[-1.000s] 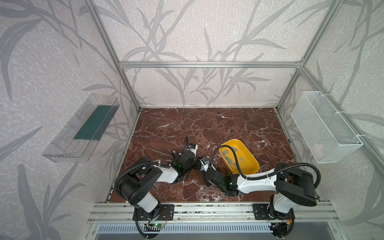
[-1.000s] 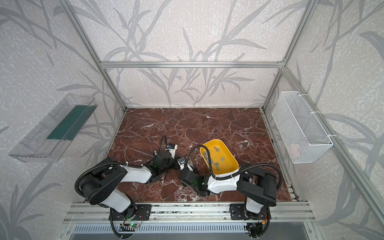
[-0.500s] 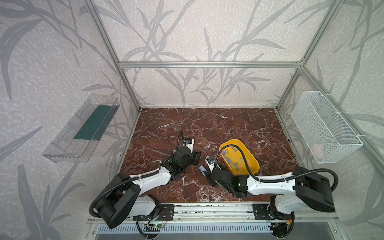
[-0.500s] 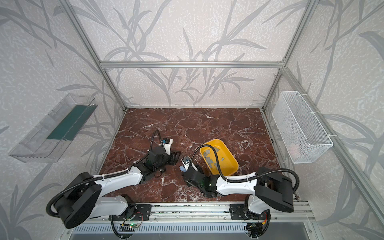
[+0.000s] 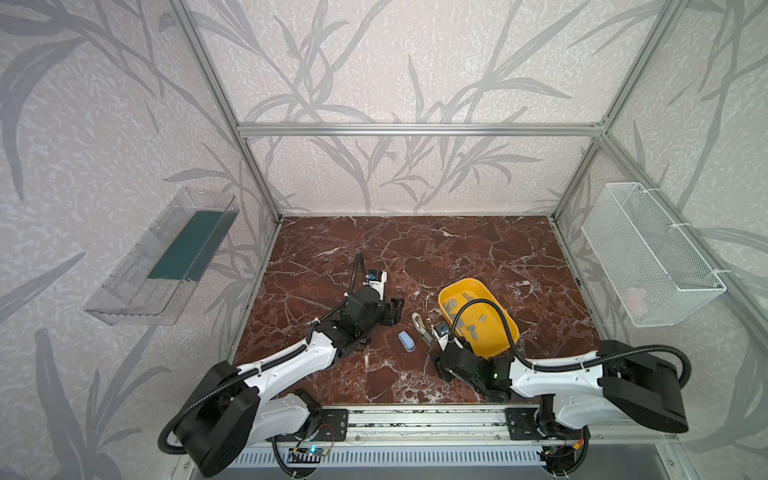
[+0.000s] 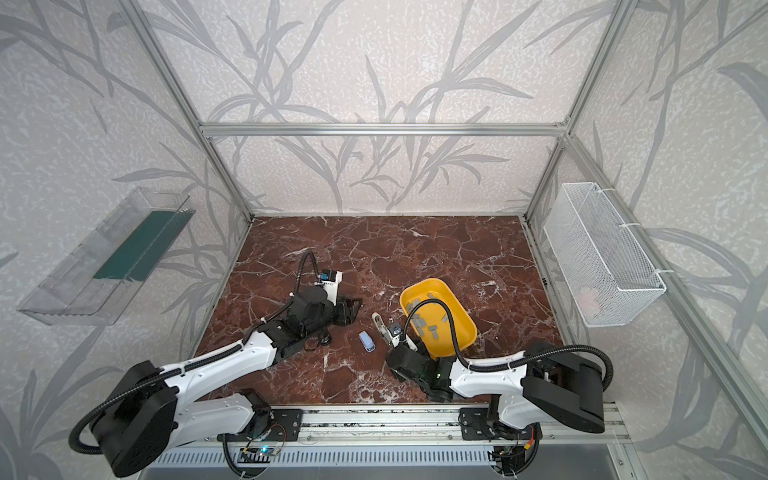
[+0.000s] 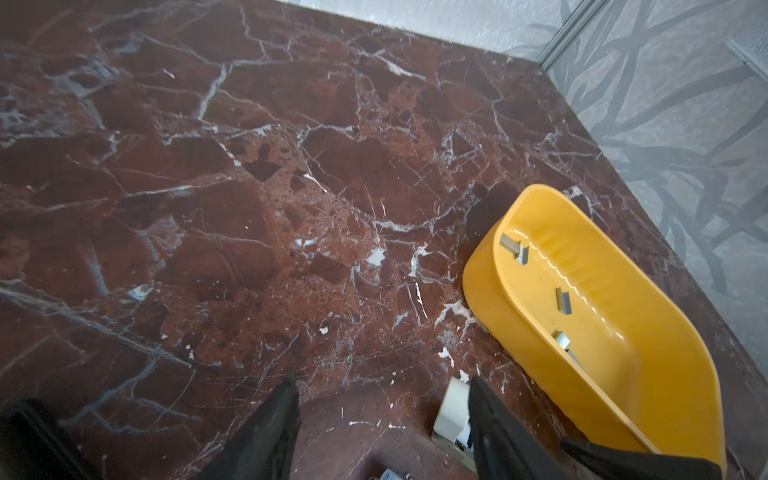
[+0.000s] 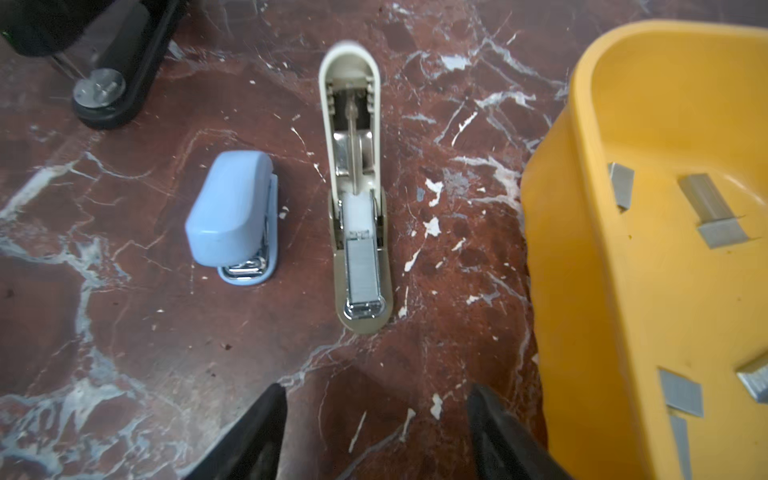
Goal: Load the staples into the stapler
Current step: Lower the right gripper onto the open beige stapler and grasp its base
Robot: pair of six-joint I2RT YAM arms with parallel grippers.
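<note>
Staples lie loose in the yellow tray beside the opened beige stapler on the bench; likely light, slick and brittle, pinch one strip across its long edges; left hand and right hand gape wide, empty.

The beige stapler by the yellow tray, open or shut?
Open: the beige plastic stapler lies with its lid swung back, a grey staple strip showing in its metal channel.

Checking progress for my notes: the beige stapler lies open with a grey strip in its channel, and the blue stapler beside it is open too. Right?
No: the blue stapler is shut, as the right wrist view shows. The beige stapler does lie open beside it, a grey strip in its channel.
</note>
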